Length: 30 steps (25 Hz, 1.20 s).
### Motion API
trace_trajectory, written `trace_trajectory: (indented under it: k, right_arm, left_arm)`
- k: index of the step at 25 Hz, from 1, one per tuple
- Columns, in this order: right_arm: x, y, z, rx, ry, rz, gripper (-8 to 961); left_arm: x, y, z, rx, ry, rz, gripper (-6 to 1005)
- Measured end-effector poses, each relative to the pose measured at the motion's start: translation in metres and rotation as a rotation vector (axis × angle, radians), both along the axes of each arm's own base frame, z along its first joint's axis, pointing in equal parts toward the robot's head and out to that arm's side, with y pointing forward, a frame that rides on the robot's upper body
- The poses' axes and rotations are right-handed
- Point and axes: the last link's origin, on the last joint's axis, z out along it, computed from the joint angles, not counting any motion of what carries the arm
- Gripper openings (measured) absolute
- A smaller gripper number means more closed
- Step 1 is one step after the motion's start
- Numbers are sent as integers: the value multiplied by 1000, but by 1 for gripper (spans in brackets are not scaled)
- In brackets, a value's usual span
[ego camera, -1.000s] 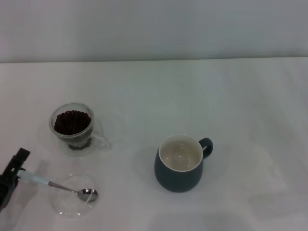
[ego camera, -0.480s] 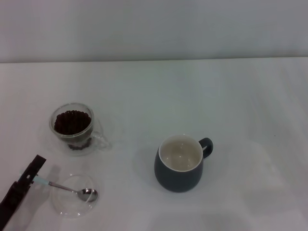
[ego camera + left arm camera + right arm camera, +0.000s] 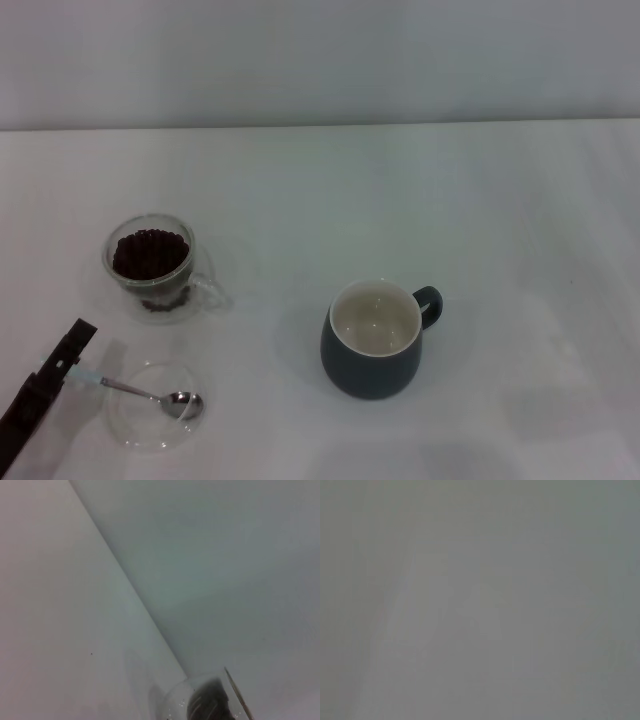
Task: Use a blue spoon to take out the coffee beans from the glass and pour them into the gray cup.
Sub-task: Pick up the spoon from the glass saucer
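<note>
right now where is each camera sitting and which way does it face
Head view: high on the robot, looking forward and down at the table, glass, gray cup and blue spoon; the left gripper shows at the near-left corner.
Left wrist view: low by the table, facing the wall; no arm shows.
Right wrist view: blank gray, no arm.
Shared: head and left wrist both show the glass of coffee beans.

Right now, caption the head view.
Left gripper at blue spoon handle; spoon bowl rests in glass dish.
</note>
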Motion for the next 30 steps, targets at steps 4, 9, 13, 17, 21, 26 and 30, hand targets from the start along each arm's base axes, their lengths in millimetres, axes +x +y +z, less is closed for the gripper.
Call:
trace_trajectory:
  k: [4,9,13,17,21,26,30]
  right_arm:
    - [0,0,0,1,0,1,395]
    - [-1,0,0,3,1,6,394]
    - [-1,0,0,3,2,6,394]
    - [-1,1,-1,1,3,3,395]
    - [-1,1,-1,0,3,3,395]
    - [-1,1,-1,-1,2,2,394]
    - [0,1,-1,-4,1,-3,395]
  left_arm:
    - [2,3,-1,-13,0,-10,831]
    - [4,9,-8,-70,-4,-15,690]
    - [6,9,-10,-81,-1,-23,564]
    - [7,8,-12,-89,2,-31,477]
    - [7,8,-12,-90,-1,-32,349]
    - [7,7,-12,-88,-6,-25,311]
    - [6,6,-12,-89,-9,-20,281]
